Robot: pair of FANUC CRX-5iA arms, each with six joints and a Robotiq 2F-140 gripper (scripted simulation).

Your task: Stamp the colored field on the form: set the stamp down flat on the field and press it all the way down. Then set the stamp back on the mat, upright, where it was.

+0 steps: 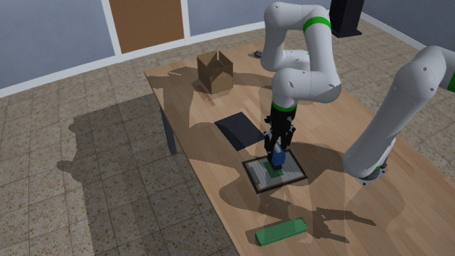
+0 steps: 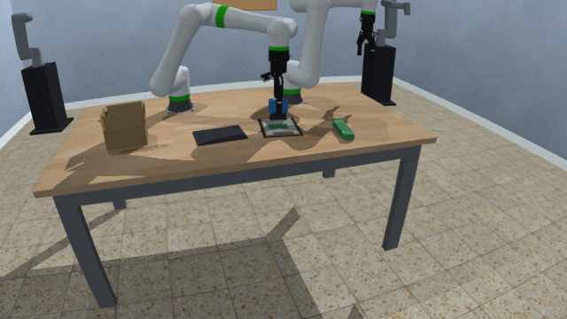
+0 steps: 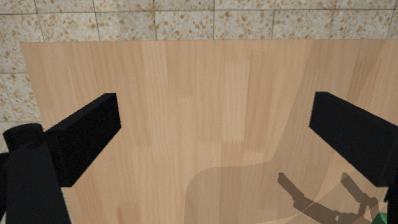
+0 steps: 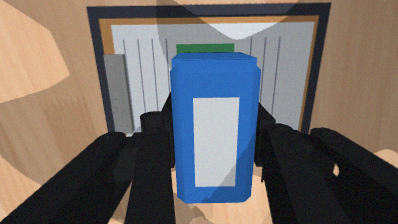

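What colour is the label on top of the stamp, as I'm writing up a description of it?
White or pale grey; the right wrist view shows it best.

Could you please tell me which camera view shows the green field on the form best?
The top view: most of the green field shows there. The exterior view shows it foreshortened, the right wrist view only a strip beyond the stamp, the left wrist view none.

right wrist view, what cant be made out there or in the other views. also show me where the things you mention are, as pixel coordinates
- Stamp's (image 1: 278, 155) (image 2: 275, 106) (image 4: 215, 80) underside: right wrist, hidden by its own body.
- Part of the green field (image 1: 271, 170) (image 2: 277, 127) (image 4: 205, 48): right wrist, behind the stamp.
- Form's (image 1: 292, 170) (image 4: 290, 65) wording: top, too small.
- Green case (image 3: 381, 219): left wrist, cut by the edge.
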